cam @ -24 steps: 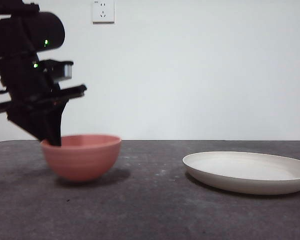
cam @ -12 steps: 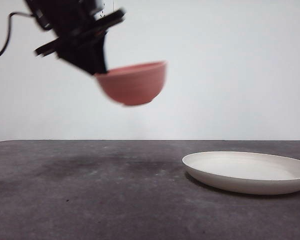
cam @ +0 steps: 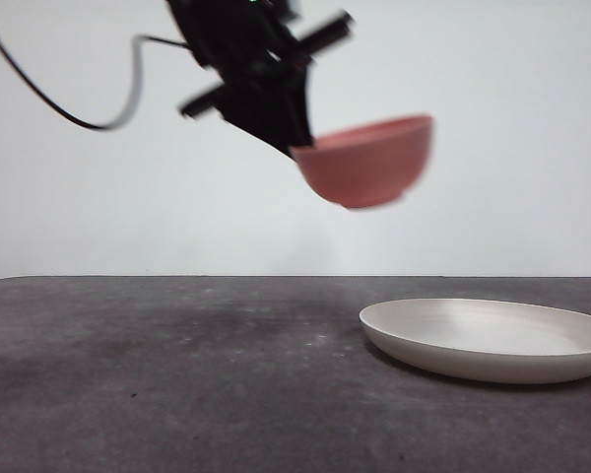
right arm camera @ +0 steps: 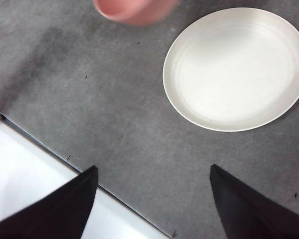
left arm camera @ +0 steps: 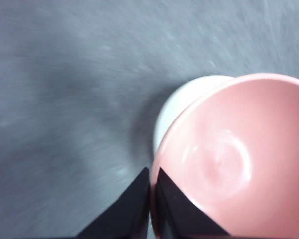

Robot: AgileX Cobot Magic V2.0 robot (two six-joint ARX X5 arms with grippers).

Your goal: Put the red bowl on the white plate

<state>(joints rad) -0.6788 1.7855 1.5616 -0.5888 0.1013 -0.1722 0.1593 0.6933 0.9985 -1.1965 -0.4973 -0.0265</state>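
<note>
Front view shows the red bowl (cam: 367, 161) high in the air, well clear of the dark table (cam: 177, 374) and tilted a little, carried by the left gripper (cam: 297, 148), which pinches the bowl's rim at its near side. It hangs short of the white plate (cam: 492, 340), which lies flat on the table and bare; only the bowl's far edge seems to reach over the plate's near rim. So the pickup looks done, the carry is partway, and what remains, by my reading, is to bring the bowl over the plate's middle, lower it and let go. From the left wrist, the two black jaws stand closed tight on the rim, one inside and one outside the wall, and a sliver of plate (left arm camera: 177, 107) peeks out beneath the bowl (left arm camera: 234, 159). The right gripper (right arm camera: 152, 199) waits high above the table with its jaws spread wide, holding nothing, the plate (right arm camera: 236, 67) below it.
</note>
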